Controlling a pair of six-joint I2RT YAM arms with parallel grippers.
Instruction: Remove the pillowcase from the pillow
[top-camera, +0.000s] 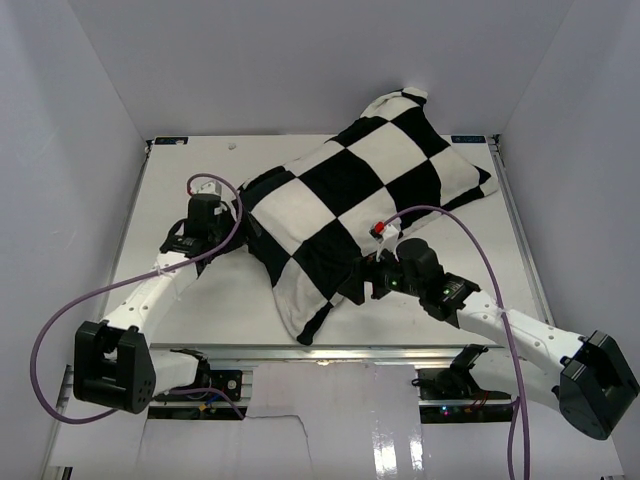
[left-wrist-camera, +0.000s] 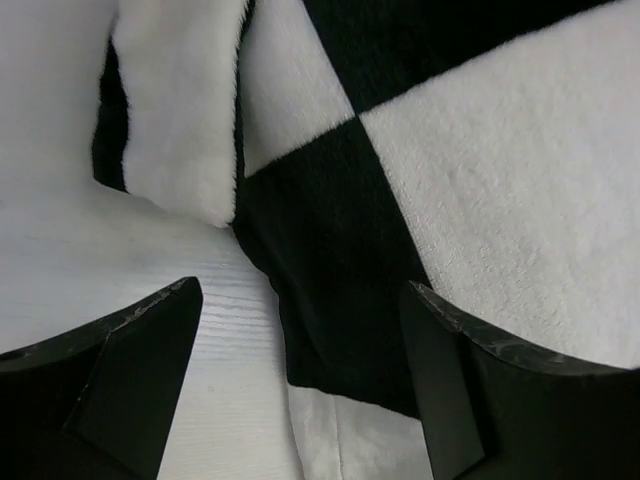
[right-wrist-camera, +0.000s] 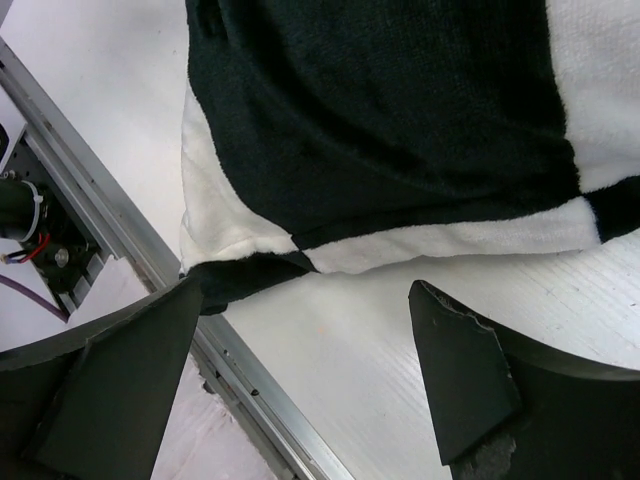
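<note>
Centre frame, on white counter (top-camera: 230, 310): checked pillowcase (top-camera: 360, 190), plump, pillow hidden inside. My left gripper (top-camera: 243, 215) wide at its left edge; my right gripper (top-camera: 357, 280) wide at lower edge.

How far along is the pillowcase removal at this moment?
Done: nothing visible. The checked pillowcase encloses the pillow entirely, none of it bare. In hand: the left gripper and right gripper are both open, poised at the cover's left and near edges, gripping nothing. Left: grasp the cover and pull it off the pillow.
</note>
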